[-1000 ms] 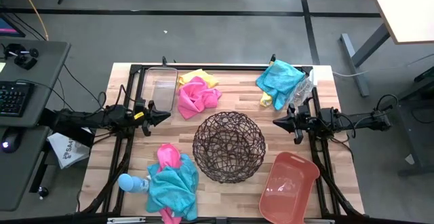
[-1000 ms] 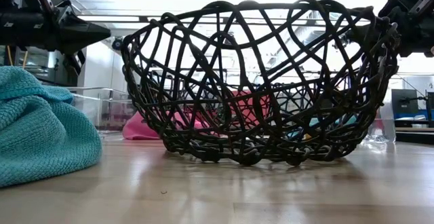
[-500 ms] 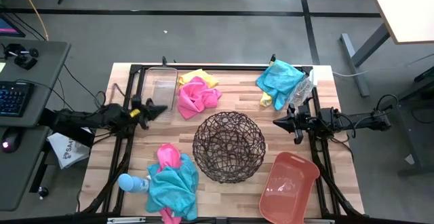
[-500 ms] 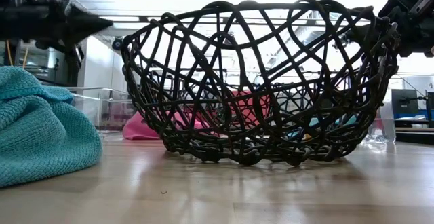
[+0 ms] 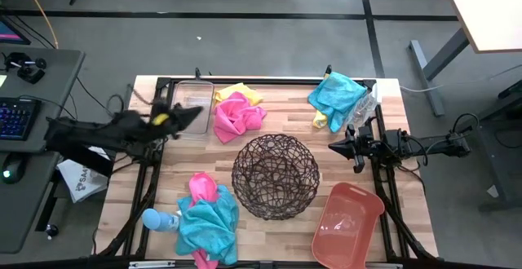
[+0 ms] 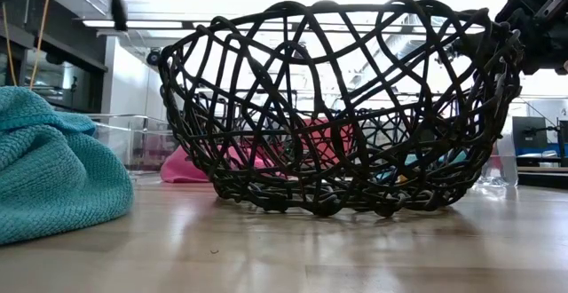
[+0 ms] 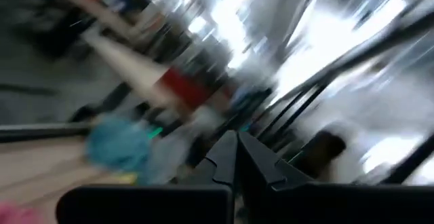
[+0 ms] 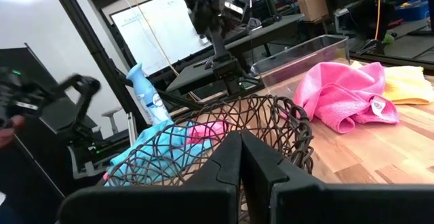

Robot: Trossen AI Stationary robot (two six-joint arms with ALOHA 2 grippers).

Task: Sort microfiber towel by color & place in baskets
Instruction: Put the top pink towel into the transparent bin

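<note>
L gripper (image 5: 194,114), fingers pressed together & empty, hangs over the clear bin (image 5: 196,99) at far left, prob. lining up on the pink towel (image 5: 237,114) just right of it. R gripper (image 5: 333,147), also closed w/ nothing in it, waits at right edge. Wire basket (image 5: 276,176) sits mid-table, orange tub (image 5: 347,224) near right. Teal towel (image 5: 336,94) far right; teal/pink pile (image 5: 208,220) near left. Nothing sorted yet.

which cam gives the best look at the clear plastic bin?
High view: the clear plastic bin shows whole from above at the table's far left corner, with the left tool over it. Right wrist view shows its far end behind the pink towel. Low view catches only a faint wall behind the wire basket. Left wrist view is too blurred.
</note>
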